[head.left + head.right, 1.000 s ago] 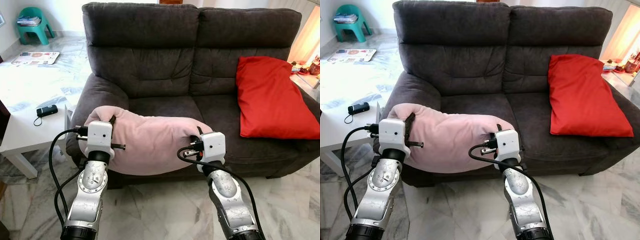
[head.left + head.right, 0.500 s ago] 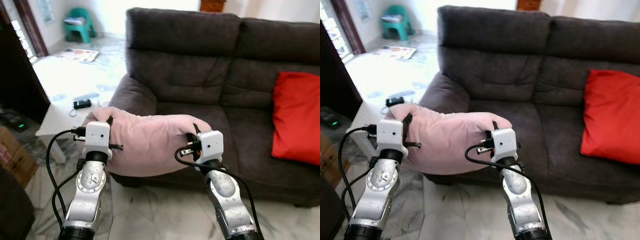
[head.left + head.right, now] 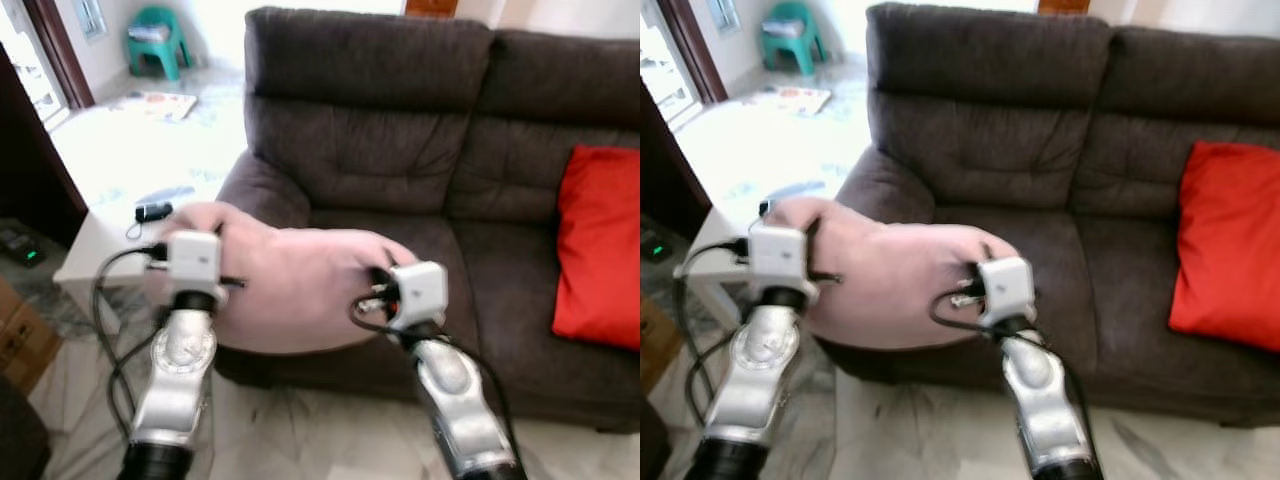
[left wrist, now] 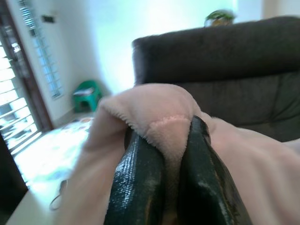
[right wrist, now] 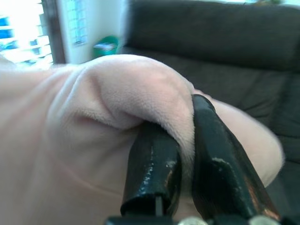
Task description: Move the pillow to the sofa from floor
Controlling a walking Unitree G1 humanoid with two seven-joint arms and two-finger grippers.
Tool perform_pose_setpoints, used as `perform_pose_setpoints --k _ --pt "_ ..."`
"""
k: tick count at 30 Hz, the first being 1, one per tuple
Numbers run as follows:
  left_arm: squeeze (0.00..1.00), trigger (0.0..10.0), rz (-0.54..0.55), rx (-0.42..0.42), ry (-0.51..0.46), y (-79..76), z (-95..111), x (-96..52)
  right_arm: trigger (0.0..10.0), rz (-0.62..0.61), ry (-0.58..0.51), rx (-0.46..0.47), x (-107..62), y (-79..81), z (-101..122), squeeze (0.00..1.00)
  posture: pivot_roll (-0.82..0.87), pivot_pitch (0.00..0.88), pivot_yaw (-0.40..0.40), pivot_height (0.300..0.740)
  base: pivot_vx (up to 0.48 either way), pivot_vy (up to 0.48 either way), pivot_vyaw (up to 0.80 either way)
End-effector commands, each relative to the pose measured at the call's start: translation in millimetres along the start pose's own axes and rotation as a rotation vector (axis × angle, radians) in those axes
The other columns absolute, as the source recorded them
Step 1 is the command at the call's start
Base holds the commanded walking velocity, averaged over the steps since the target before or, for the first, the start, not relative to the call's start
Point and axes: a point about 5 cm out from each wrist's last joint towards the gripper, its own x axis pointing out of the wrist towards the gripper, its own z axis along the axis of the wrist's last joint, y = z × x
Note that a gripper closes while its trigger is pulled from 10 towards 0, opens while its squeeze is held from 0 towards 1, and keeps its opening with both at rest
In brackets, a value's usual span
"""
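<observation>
Item 1, sofa: dark grey two-seater, directly ahead of both pincers; I see its seat cushion beyond and slightly below the load I carry.

Item 2, red pillow: propped on the far seat, well off to the right of my right pincer. Not my concern.

Item 3, pink pillow: the task's thing. It is off the floor, slung between my two pincers in front of the sofa's seat edge, sagging in the middle. I judge it not yet resting on the seat.

Item 4, white side table: just outboard of my left pincer, beside the sofa's arm, with a small dark device on it.

Item 5, left pincer: fingers clamped on a fold at the pillow's left end.

Item 6, right pincer: fingers pinched on a bulge of plush at the right end.

Risks, my judgement: each grip holds only a thin fold of soft cover, so a jerk could let one end slip and the pillow swing down. The sagging belly may catch the seat's front edge if I carry it forward too low. The left arm passes close to the table.

View differences: the wrist views show how little fabric sits between each pair of fingers; the head views, blurred, hide that but give the pillow's place against the sofa.
</observation>
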Motion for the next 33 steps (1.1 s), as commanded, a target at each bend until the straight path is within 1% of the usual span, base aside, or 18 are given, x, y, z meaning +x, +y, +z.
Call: perform_pose_setpoints --k 1,3,5,9,18,23,30,33 --pt "0.00 10.0 -0.013 0.030 -0.093 3.7 19.6 6.8 10.0 0.056 -0.177 0.000 12.6 15.7 36.9 0.00 0.04 0.000 -0.058 0.740 0.296 0.000 -0.80" --pt "0.00 10.0 -0.013 0.036 -0.104 4.2 22.7 8.4 10.0 0.059 -0.189 -0.006 12.8 15.6 38.5 0.00 0.04 0.000 -0.058 0.740 0.304 0.000 -0.80" --pt "0.00 10.0 -0.008 0.044 -0.135 5.9 30.9 12.8 10.0 0.073 -0.189 -0.001 12.9 17.3 38.9 0.00 0.05 0.000 -0.060 0.740 0.296 0.000 0.00" --pt "0.00 10.0 -0.002 0.041 -0.153 7.4 36.6 16.3 10.0 0.090 -0.194 -0.006 12.8 20.4 39.8 0.00 0.05 0.000 -0.060 0.740 0.298 0.000 0.00" --pt "0.00 10.0 0.000 0.045 -0.151 11.0 36.7 17.6 10.0 0.096 -0.205 0.001 13.8 21.6 43.2 0.00 0.05 0.000 -0.061 0.740 0.298 0.000 0.00" --pt "0.00 10.0 0.008 0.040 -0.152 12.2 38.0 18.8 10.0 0.116 -0.213 -0.024 13.5 23.7 44.6 0.00 0.05 0.000 -0.062 0.740 0.301 0.000 0.00" --pt "0.00 10.0 0.011 0.033 -0.142 12.3 35.7 17.7 10.0 0.145 -0.211 -0.031 11.7 27.5 43.9 0.00 0.05 0.000 -0.066 0.740 0.299 0.000 0.58" --pt "0.00 10.0 0.013 0.031 -0.141 12.6 35.4 17.5 10.0 0.146 -0.209 -0.025 11.5 27.3 43.6 0.00 0.04 0.000 -0.068 0.740 0.301 0.000 0.27"
